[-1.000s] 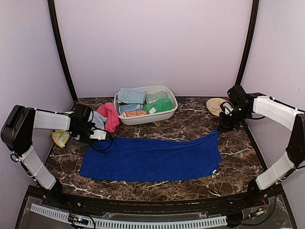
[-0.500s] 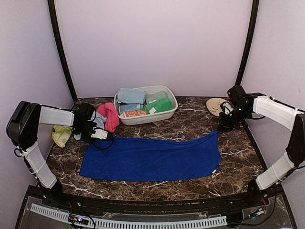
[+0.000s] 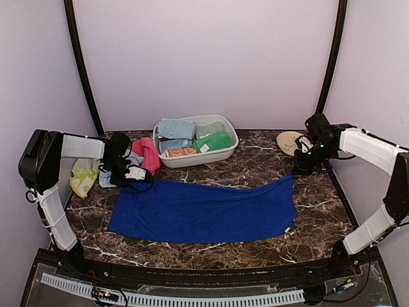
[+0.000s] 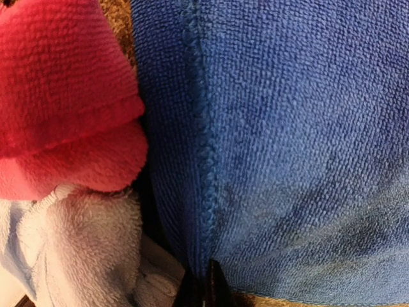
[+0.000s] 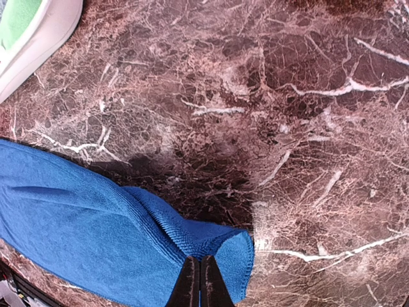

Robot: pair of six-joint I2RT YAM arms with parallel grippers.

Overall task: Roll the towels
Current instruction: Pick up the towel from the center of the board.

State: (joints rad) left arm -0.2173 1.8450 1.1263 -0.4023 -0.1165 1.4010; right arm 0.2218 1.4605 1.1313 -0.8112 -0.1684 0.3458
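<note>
The long royal blue towel [image 3: 204,211] lies spread flat across the marble table. My left gripper [image 3: 132,174] is shut on its far left corner, the jaws [image 4: 206,289] pinching the hem; the blue cloth [image 4: 300,128] fills the left wrist view. My right gripper [image 3: 299,170] is shut on the far right corner, which folds up between the jaws [image 5: 200,281]; the rest of the towel [image 5: 83,224] trails away to the left. A pink towel [image 3: 148,155] and a pale blue-grey towel [image 4: 77,249] lie bunched right beside the left gripper.
A white oval tub [image 3: 192,160] with pale blue and green towels stands at the back centre; its edge shows in the right wrist view [image 5: 38,32]. A tan plate [image 3: 289,142] lies at the back right. A yellow-green cloth [image 3: 82,180] lies at the far left.
My left gripper has moved a little back and to the right with the towel's far left corner, pulling that edge toward the pink towel. The right gripper has stayed in place.
</note>
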